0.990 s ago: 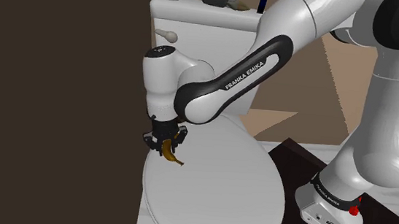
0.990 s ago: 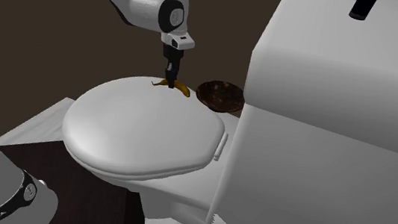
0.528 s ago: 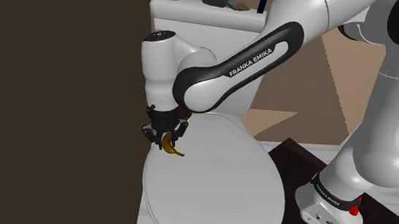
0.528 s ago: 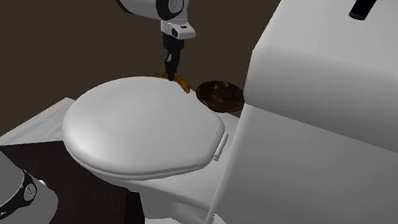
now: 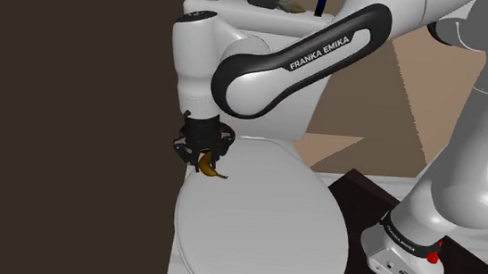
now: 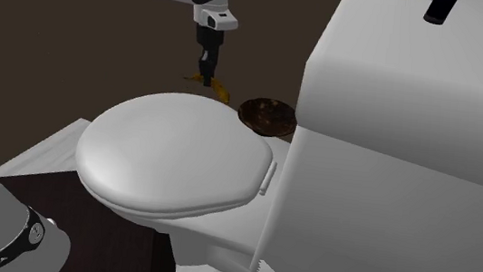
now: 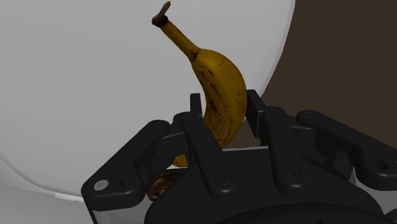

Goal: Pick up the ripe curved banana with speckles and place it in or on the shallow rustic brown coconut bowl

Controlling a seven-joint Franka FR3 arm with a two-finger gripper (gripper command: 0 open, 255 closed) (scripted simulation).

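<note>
A white toilet's closed lid [image 6: 174, 160] sits before a dark wall. Above its rim the black gripper [image 6: 206, 69] clamps the speckled banana [image 7: 219, 95], clear of the lid. It should travel level and let go only over the brown bowl [image 6: 267, 116] beside the tank [image 6: 388, 108].

Two slanting downward views, shared toilet lid [image 5: 262, 223]
</note>
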